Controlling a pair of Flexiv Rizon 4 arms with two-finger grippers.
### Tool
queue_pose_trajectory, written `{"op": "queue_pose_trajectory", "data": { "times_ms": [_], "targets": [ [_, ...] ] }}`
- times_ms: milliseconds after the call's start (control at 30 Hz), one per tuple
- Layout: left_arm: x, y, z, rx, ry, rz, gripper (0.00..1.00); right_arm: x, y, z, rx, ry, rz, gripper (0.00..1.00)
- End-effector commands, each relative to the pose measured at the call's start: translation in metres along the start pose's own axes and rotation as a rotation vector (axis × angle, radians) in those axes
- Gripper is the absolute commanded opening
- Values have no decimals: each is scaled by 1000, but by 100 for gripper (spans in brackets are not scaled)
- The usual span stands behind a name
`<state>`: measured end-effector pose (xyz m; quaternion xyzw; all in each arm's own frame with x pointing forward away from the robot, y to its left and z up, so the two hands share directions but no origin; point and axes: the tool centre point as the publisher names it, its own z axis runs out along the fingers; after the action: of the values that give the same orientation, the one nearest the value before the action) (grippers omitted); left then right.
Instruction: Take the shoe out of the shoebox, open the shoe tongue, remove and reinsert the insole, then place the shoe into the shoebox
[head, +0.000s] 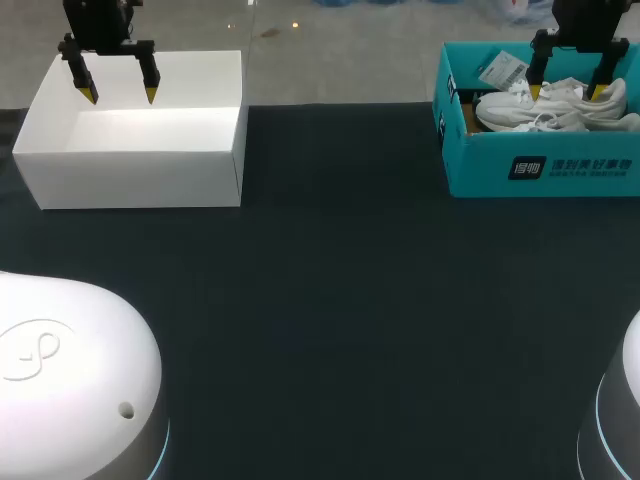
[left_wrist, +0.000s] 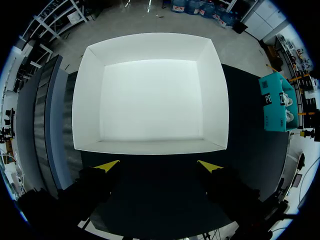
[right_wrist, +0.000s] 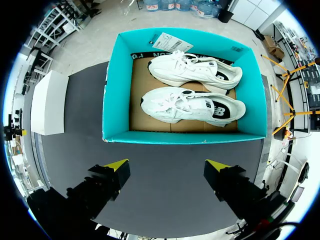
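Note:
A teal shoebox (head: 480, 165) (right_wrist: 182, 136) stands open at the table's far right. Two white sneakers lie side by side in it on brown cardboard. The nearer shoe (right_wrist: 192, 106) (head: 545, 122) and the farther shoe (right_wrist: 195, 70) both point their toes toward the white box. My right gripper (head: 566, 92) (right_wrist: 167, 165) hangs open above the shoebox's near wall and touches nothing. At the far left, my left gripper (head: 120, 96) (left_wrist: 159, 166) is open above the near edge of an empty white box (head: 140, 175) (left_wrist: 150, 47).
A paper tag (right_wrist: 170, 42) (head: 500, 70) leans in the shoebox's far corner. The dark table (head: 340, 300) stretches between the two boxes. My arms' white bases (head: 70, 370) (head: 625, 420) sit at the near corners. The teal shoebox (left_wrist: 274, 107) shows small in the left wrist view.

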<state>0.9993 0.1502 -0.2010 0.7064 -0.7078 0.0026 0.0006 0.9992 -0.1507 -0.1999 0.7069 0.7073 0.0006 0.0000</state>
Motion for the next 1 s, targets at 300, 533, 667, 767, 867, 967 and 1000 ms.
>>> {"op": "queue_pose_trajectory", "data": {
  "times_ms": [300, 533, 667, 767, 867, 967, 1000],
  "targets": [
    [0, 0, 0, -1, -2, -1, 100, 0, 0, 0, 0, 0, 0, 100],
    [0, 0, 0, -1, -2, -1, 100, -21, 15, 16, -10, -15, 90, 100],
    [0, 0, 0, -1, -2, -1, 100, -48, 24, 20, -50, -7, 119, 100],
    [0, 0, 0, -1, -2, -1, 100, -69, 31, 30, -85, -42, 138, 100],
    [0, 0, 0, -1, -2, -1, 100, -90, 37, 39, -94, -88, 151, 100],
    [0, 0, 0, -1, -2, -1, 100, -110, 42, 49, -93, -119, 160, 100],
    [0, 0, 0, -1, -2, -1, 100, -116, 44, 52, -88, -130, 165, 100]
  ]
}}
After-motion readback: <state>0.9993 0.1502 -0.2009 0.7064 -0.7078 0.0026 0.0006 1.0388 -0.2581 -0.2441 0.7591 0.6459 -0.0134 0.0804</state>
